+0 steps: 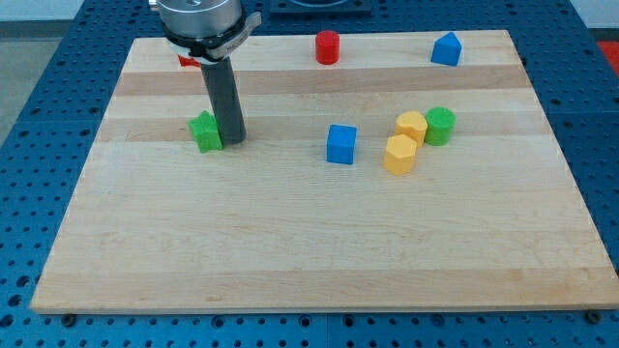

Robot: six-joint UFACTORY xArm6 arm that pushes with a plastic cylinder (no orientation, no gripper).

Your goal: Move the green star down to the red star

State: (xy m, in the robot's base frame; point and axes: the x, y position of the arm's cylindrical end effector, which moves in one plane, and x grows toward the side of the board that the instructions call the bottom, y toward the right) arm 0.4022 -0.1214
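Touching the green star (205, 132) on its right side, my tip (232, 139) is a bare rod with no claw to open or close. Partly hidden behind the arm, the red star (187, 61) lies above the green star, so pushing from this side risks sliding the green star leftward, away from it.

Pale striped-grain wooden surface (319, 261); green star block (205, 132); red cylinder block (328, 46); blue cube block (340, 144); blue triangular block (446, 49); two yellow blocks (399, 154) (412, 126); green cylinder block (439, 126); dark grey rod (223, 97).

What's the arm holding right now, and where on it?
Nothing held. My tip only rests beside the green star, at its view-right side; contact cannot be told.
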